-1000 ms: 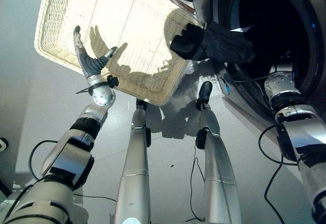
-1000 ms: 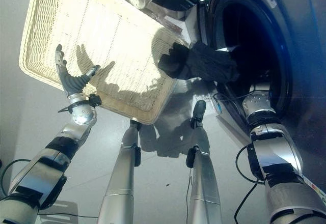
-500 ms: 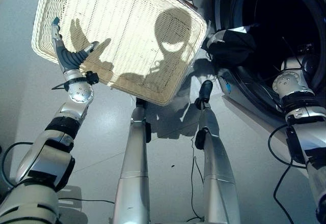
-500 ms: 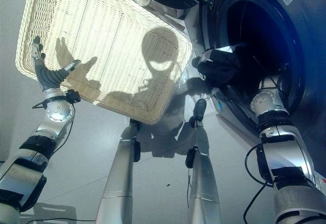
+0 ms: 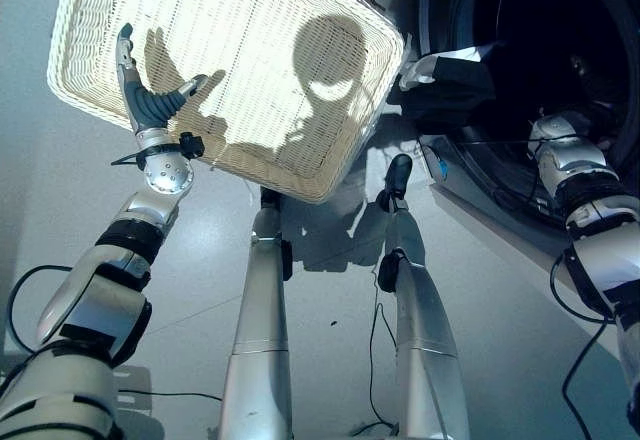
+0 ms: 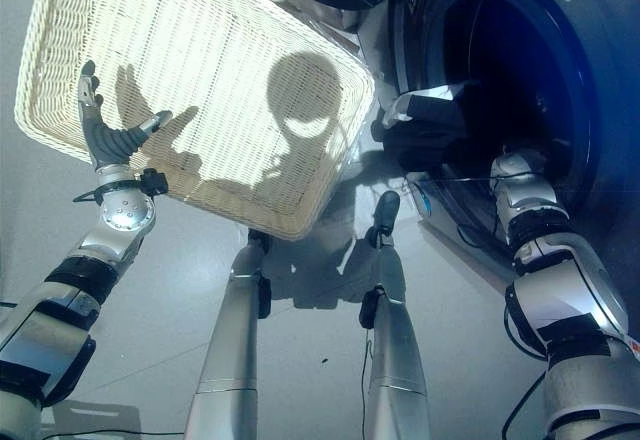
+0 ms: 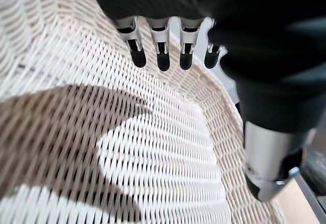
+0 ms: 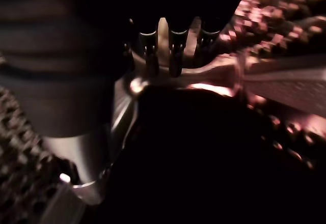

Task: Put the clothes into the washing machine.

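The white wicker basket (image 5: 230, 50) sits on the floor (image 5: 330, 300) just left of the washing machine (image 6: 600, 80), tilted in view, its near right corner close to the machine's front. Nothing lies on the woven bottom apart from shadows.

Left hand (image 5: 150, 100): raised over the basket's near left rim, palm toward the weave. Fingers (image 7: 163, 56) straight and spread, thumb (image 7: 270, 163) set well apart — holding nothing. Left wrist view confirms this: dark tips in a row above the weave, not touching it, w/ the hand's shadow on the basket bottom.

Dark clothes (image 5: 445, 80): a bunched black garment w/ a pale patch on top, draped over the lower left lip of the round door opening (image 6: 520, 70), partly inside the drum (image 8: 285, 25) and partly hanging over the rim. It lies just beside the basket's right corner; contact between the two cannot be judged.

Right hand (image 8: 168, 48): right arm reaches into the drum from the lower right, wrist at the door lip, hand deep inside the dark opening. Right wrist view shows fingers (image 8: 175, 51) extended in a row toward the perforated drum wall, a raised drum rib (image 8: 234, 74) just past the tips. Whether anything sits under the palm cannot be told — the area is too dark. Fingers appear straight, not clamped on cloth.
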Robot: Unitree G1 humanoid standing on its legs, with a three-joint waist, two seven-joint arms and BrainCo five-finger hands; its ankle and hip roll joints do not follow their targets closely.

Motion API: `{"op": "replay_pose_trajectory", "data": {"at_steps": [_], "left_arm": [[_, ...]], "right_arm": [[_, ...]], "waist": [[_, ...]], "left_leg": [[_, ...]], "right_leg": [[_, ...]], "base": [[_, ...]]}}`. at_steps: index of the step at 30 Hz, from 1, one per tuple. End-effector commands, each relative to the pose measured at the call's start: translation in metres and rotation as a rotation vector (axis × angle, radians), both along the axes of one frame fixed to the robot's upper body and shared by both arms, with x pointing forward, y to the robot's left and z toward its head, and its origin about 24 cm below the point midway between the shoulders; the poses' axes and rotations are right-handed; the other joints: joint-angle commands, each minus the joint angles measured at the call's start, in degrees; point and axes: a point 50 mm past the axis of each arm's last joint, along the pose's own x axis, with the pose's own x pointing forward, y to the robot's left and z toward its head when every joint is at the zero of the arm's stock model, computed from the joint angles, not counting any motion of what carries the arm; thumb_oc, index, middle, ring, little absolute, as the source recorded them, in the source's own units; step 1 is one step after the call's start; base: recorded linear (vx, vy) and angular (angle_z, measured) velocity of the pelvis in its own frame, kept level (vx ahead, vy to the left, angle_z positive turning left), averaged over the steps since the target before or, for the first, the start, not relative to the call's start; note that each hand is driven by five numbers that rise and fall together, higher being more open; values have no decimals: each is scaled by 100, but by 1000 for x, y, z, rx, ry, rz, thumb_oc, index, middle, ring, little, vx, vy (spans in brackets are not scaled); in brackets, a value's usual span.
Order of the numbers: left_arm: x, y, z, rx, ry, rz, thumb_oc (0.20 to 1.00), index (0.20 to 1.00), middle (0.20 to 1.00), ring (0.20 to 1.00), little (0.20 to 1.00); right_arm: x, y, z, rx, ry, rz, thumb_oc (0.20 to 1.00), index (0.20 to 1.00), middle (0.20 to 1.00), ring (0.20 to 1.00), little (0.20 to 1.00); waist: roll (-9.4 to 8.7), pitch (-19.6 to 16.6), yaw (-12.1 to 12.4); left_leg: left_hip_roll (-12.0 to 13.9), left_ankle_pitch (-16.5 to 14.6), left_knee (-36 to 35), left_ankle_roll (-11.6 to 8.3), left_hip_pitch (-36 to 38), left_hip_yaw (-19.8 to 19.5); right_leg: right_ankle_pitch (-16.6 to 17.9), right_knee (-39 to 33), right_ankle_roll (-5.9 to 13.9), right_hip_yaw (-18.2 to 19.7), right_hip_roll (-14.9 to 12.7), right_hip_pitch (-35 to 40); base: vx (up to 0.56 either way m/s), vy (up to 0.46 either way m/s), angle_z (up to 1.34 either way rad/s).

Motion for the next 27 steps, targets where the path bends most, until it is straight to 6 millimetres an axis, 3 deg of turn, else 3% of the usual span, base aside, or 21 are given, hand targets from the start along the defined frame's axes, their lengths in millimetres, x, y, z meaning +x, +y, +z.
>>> {"op": "replay_pose_trajectory", "data": {"at_steps": [1,7,13,18,27], "left_arm": [[-2,-3,10,-40,-75,1,1000,1000,1000,1000,1000],[0,-11,12,-42,-91,-19,1000,1000,1000,1000,1000],[2,-20,11,-40,-108,-33,1000,1000,1000,1000,1000],[3,-24,10,-46,-115,-33,1000,1000,1000,1000,1000],[5,-36,10,-57,-134,-32,1000,1000,1000,1000,1000]], "right_arm": [[-39,-31,89,-240,-175,-185,1000,1000,1000,1000,1000],[-24,-8,75,-478,-58,-166,1000,1000,1000,1000,1000],[-12,3,49,-566,10,-109,1000,1000,1000,1000,1000],[-9,10,39,-617,31,-77,1000,1000,1000,1000,1000],[7,49,11,-839,170,94,1000,1000,1000,1000,1000]], "waist": [[91,-152,301],[179,-152,310],[260,-152,314],[287,-152,292],[331,-152,242]], "left_leg": [[-26,408,-1174,284,707,-289],[-65,401,-1174,295,660,-250],[-101,376,-1171,298,613,-237],[-123,381,-1185,296,606,-217],[-131,416,-1223,266,566,-180]], "right_leg": [[-672,1084,451,-314,-139,49],[-716,1129,454,-309,-179,-34],[-715,1147,468,-294,-222,-118],[-709,1142,468,-277,-227,-149],[-728,1217,464,-232,-243,-278]], "base": [[0,0,0],[-2,5,0],[-2,-1,2],[-5,9,5],[0,0,0]]}}
